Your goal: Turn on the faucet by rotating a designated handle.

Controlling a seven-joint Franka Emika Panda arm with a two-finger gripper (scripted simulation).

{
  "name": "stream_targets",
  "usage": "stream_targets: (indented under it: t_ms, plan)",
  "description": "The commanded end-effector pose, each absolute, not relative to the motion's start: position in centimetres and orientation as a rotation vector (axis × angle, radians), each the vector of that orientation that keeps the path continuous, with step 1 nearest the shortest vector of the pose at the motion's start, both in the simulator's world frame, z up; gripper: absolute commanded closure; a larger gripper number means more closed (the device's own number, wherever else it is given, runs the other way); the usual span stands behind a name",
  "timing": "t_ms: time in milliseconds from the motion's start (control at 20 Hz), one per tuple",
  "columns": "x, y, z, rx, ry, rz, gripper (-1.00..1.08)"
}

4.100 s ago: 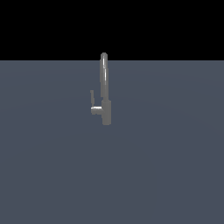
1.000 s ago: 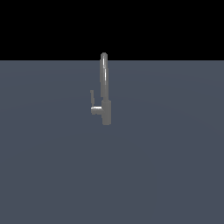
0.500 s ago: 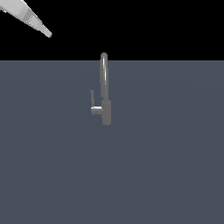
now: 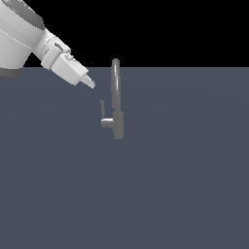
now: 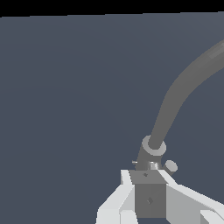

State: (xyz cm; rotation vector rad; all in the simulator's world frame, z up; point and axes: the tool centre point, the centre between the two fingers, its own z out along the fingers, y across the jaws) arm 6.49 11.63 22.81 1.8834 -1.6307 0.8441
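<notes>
**Jaws above the lever, faucet untouched**

My white, blocky gripper (image 4: 90,82) hangs in the air at the exterior view's upper left, tapering to pale fingertips that point down toward the tall slim grey metal faucet (image 4: 116,99). The tips sit close together in that view, and the wrist view hides them behind the grey block of my hand, so I cannot tell how far my jaws are parted. Nothing is between them that I can see.

The faucet stands upright near the middle of the flat, matte slate-blue counter (image 4: 185,185). Its base is a thicker smooth cylinder; from it rises a narrow tube that bends over at the top. The small thin grey lever handle (image 4: 102,107) stands upright on a short horizontal stub, on the exterior view's left of the base, below my fingertips and apart from them.

The counter is uniform, without marks. Behind it the background is plain black.
</notes>
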Motion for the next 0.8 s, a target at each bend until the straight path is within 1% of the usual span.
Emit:
stream_targets:
  t_ms: [0, 300, 750]
  plan:
    - [7.0, 10.1, 20.4, 1.854, -1.660, 0.818, 1.08]
    - [7.4, 7.7, 17.1, 1.809, -1.700, 0.781, 1.08]
    - [7.2, 7.7, 16.6, 1.800, -1.718, 0.774, 1.08]
